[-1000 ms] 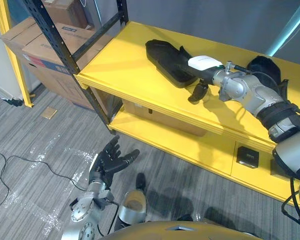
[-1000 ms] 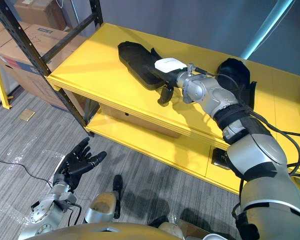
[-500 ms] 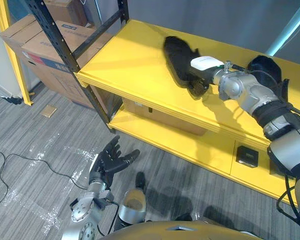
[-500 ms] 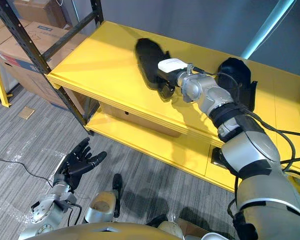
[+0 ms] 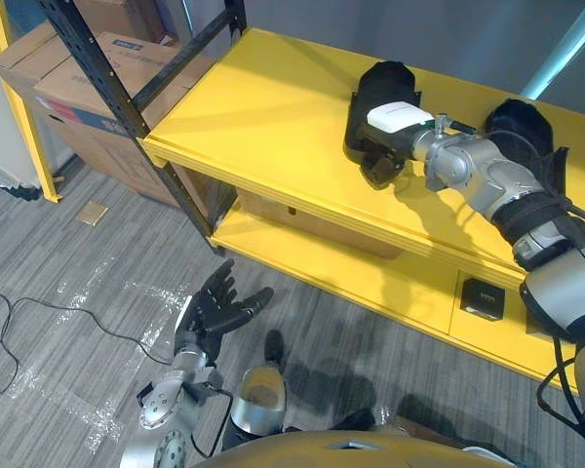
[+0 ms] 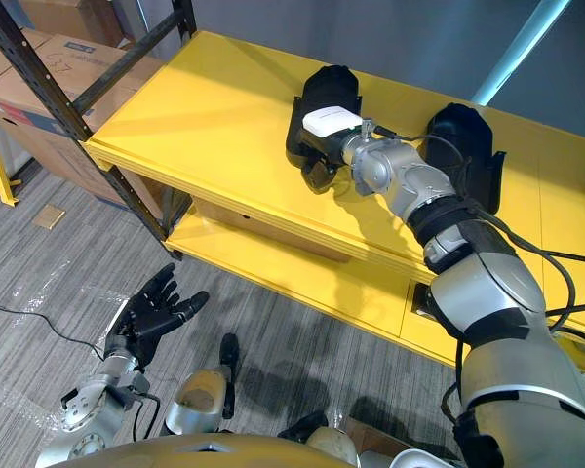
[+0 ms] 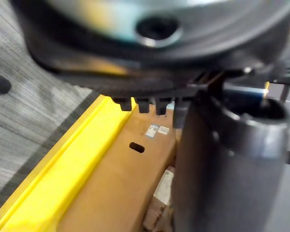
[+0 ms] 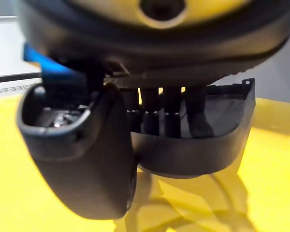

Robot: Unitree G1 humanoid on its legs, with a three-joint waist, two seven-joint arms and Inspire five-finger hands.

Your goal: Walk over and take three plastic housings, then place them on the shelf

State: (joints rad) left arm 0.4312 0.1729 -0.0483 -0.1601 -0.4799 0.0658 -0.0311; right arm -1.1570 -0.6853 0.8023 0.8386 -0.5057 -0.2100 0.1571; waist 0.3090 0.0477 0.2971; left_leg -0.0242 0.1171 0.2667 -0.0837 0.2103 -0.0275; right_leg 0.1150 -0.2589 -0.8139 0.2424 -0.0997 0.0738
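A black plastic housing [image 5: 380,83] lies flat on the yellow shelf top [image 5: 253,107]. My right hand [image 5: 382,164] is shut on its near end. In the right wrist view the fingers [image 8: 169,111] curl inside the housing's shell [image 8: 217,140] while the thumb [image 8: 82,159] presses the outside. A second black housing [image 5: 515,127] lies on the shelf behind my right forearm. My left hand [image 5: 214,312] hangs low over the grey floor at the lower left, fingers spread, holding nothing.
A black steel post [image 5: 127,107] rises at the shelf's left corner, with cardboard boxes [image 5: 78,88] behind it. The lower yellow shelf [image 5: 370,283] carries a cardboard box [image 5: 302,229] and a small black block [image 5: 483,299].
My right hand has closed on the housing, which lay flat to the left, and has swung it round nearer the second housing. The left hand has stayed still.
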